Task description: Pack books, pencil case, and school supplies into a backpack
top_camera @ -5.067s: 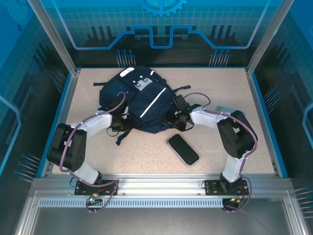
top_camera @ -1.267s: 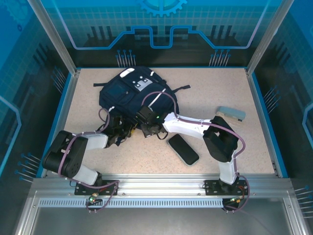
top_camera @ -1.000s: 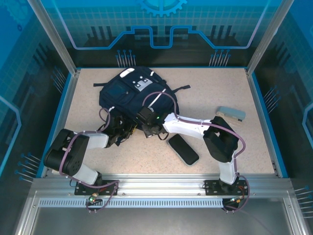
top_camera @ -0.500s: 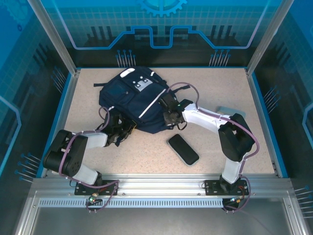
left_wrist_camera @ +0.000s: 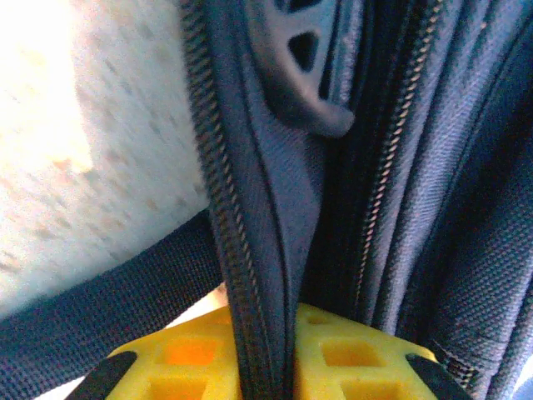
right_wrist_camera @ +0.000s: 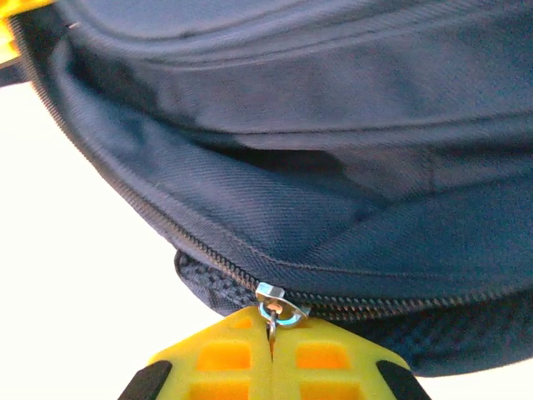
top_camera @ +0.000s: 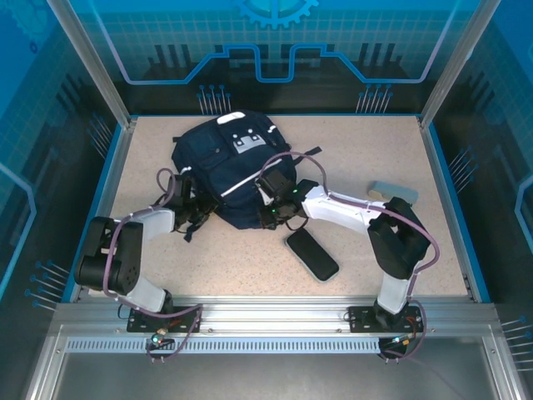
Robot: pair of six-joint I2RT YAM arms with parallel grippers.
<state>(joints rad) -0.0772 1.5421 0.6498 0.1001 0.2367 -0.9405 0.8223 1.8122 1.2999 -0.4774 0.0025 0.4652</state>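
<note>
Nearest, lying flat on the bench: black pencil case. Just beyond, right hand clenched on zipper pull; left hand pinching zipper edge (fabric nipped tight). Farther back, left of centre: backpack.

**Top external camera:** is looking down from above and behind the arm bases toward the far wall, taking in the whole speckled beige desk from a distance.

**Left wrist camera:** is looking along its yellow left claw, sitting extremely close against a zipper seam of the navy-blue fabric backpack with white stripes.

**Right wrist camera:** is looking over its yellow right claw, hovering very near the backpack's lower zippered edge.

All three views are sharing the backpack.
</note>
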